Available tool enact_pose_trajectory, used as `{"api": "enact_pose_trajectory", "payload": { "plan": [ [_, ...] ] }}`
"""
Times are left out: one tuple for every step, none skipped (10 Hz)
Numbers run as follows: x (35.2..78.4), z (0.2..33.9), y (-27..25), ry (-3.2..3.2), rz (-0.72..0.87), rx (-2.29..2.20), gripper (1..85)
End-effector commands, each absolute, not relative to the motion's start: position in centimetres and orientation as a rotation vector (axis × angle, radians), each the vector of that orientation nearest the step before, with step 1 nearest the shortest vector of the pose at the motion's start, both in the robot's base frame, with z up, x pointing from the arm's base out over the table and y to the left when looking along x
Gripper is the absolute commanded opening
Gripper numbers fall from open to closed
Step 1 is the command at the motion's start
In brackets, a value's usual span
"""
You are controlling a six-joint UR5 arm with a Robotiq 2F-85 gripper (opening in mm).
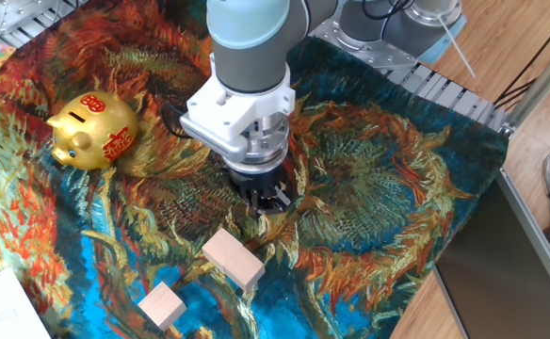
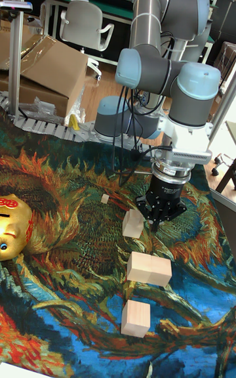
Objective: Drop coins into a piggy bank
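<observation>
The gold piggy bank [image 1: 93,130] with red markings stands on the painted cloth at the left; in the tall fixed view only part of the piggy bank [image 2: 13,226] shows at the left edge. My gripper [image 1: 267,200] points straight down at the middle of the cloth, well to the right of the bank, with its tips well above the fabric. In the tall fixed view the gripper [image 2: 157,220] has its fingers drawn together to a point. No coins show in either view; anything between the tips is hidden.
A pale wooden block [image 1: 234,259] lies just in front of the gripper, with another block [image 1: 161,305] nearer the front edge. The tall fixed view shows a further block [image 2: 133,223] right beside the fingers. The cloth [image 1: 397,188] ends at the slotted metal table top behind.
</observation>
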State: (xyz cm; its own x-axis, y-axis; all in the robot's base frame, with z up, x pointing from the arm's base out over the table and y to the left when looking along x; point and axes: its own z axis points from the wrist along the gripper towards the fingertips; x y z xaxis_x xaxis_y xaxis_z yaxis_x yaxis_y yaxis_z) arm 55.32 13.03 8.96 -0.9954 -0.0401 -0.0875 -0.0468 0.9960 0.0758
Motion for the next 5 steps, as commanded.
{"api": "enact_pose_trajectory", "payload": {
  "plan": [
    [54.0,10.6,11.4,3.08,0.129,-0.1,1.3],
    [52.9,11.8,10.6,3.103,0.119,-0.116,1.3],
    [52.3,12.5,9.5,3.095,0.065,-0.172,1.3],
    [52.7,12.9,9.9,3.057,0.081,-0.191,1.3],
    [53.3,13.0,10.4,3.035,0.111,-0.176,1.3]
  ]
}}
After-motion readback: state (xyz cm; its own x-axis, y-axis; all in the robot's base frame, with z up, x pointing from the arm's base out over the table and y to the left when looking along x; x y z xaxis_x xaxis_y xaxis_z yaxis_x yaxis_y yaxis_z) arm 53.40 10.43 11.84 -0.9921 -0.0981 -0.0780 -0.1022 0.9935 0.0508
